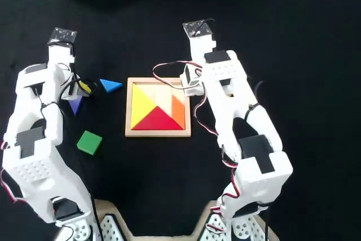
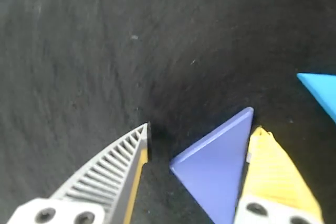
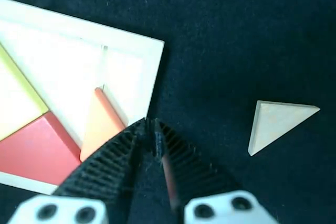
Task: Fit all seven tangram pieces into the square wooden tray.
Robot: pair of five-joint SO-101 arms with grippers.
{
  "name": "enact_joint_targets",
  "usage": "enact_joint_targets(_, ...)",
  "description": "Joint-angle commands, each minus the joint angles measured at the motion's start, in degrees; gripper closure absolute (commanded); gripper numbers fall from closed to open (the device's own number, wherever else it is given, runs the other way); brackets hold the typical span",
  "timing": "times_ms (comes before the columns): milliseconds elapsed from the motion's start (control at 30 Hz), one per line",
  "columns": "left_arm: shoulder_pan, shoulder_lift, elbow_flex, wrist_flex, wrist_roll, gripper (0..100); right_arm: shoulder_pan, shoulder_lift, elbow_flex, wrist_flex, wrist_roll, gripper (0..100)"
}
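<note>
Sitting mid-table on the black cloth (image 1: 293, 38) between the two arms: square wooden tray (image 1: 158, 134). Holds three coloured pieces, packed against one another: yellow triangle (image 1: 140, 105) along the side toward the left arm, red triangle (image 1: 159, 121) along the near edge, orange piece (image 1: 179, 111) against the side toward the right arm. Far part of the tray floor pale; cannot tell whether bare wood or a pale piece.

Lying outside the tray, on the cloth: light blue triangle (image 1: 110, 85) near the tray's far left corner, purple triangle (image 1: 75, 105) farther left, green square (image 1: 89, 142) nearer the arm bases and well apart from the tray, and a pale triangle (image 3: 278, 121) on the right arm's side, apart from the rim.

Left gripper (image 2: 202, 129) down at the purple triangle, fingers spread wide; triangle flat on the cloth between them, touching the yellow finger (image 2: 273, 166), with a gap to the grey finger (image 2: 126, 153).

Right gripper (image 3: 152, 129) over the tray's rim next to the orange piece, black fingers pressed together, nothing seen between them.
</note>
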Motion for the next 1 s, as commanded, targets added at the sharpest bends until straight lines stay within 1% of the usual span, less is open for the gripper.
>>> enact_joint_targets(0, 1.19, 0.53, -2.95, -0.18, -5.36, 71, 0.70, -1.27, -0.04, -1.05, 0.53, 98.7)
enact_joint_targets(167, 0.92, 1.14, -7.34, 9.41, -6.15, 71, 0.70, -1.19, -0.04, -1.05, 0.62, 98.7)
enact_joint_targets(267, 1.01, 2.99, -8.31, 9.85, -5.36, 71, 0.70, -1.19, -0.04, -1.05, 0.62, 98.7)
enact_joint_targets(367, -0.04, 5.54, -11.91, 11.08, 0.70, 71, 0.70, -1.01, 0.57, -1.32, 0.62, 98.7)
enact_joint_targets(500, -1.45, 8.53, -18.33, 19.52, 14.86, 71, 0.70, 1.01, 0.31, -2.64, 0.62, 98.7)
enact_joint_targets(600, -1.10, 11.08, -23.08, 24.88, 21.10, 71, 0.62, 2.59, -1.19, -2.29, 0.62, 98.7)
enact_joint_targets(767, 0.66, 16.97, -31.43, 29.01, 28.31, 71, 0.62, 3.12, -1.45, -2.20, 0.62, 98.7)
enact_joint_targets(967, 2.07, 23.74, -42.33, 37.10, 28.57, 71, 0.62, 3.21, -1.45, -2.20, 0.62, 98.7)
